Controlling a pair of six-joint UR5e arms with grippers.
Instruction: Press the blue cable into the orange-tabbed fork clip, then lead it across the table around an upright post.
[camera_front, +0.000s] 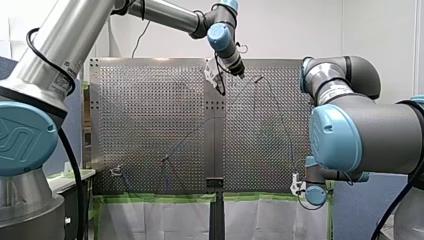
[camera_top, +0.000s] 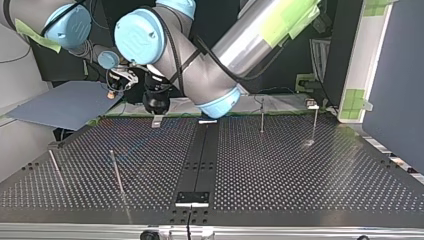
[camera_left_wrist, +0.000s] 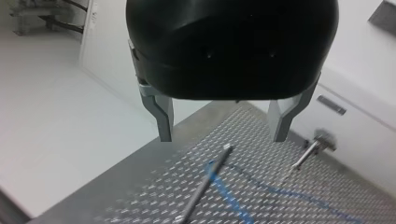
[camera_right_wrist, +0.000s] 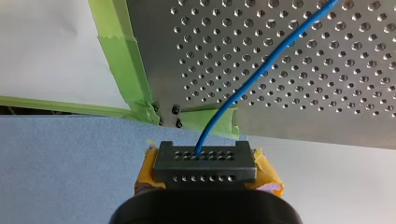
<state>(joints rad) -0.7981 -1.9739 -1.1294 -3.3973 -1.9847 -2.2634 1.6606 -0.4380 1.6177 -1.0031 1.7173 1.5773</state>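
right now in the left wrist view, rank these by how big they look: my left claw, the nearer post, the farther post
1. left claw: largest by far, though it is closest to the camera.
2. nearer post.
3. farther post: looks smaller, but distance may explain that.

four upright posts break up the perforated table (camera_top: 280, 170): a left-edge post (camera_top: 54, 165) and an inner post (camera_top: 116, 172) at the top view's near left, a far post (camera_top: 262, 116) and a right post (camera_top: 314, 124) toward its far right. between the pairs the middle lies open. my left arm (camera_top: 250, 35) hangs high over the far edge, hiding part of it in the top view. the blue cable (camera_left_wrist: 232, 196) lies across the holes beside a slanting post (camera_left_wrist: 205, 184) under my left gripper (camera_left_wrist: 223, 138), fingers wide apart; in the top view it seems to run faintly past the inner post.
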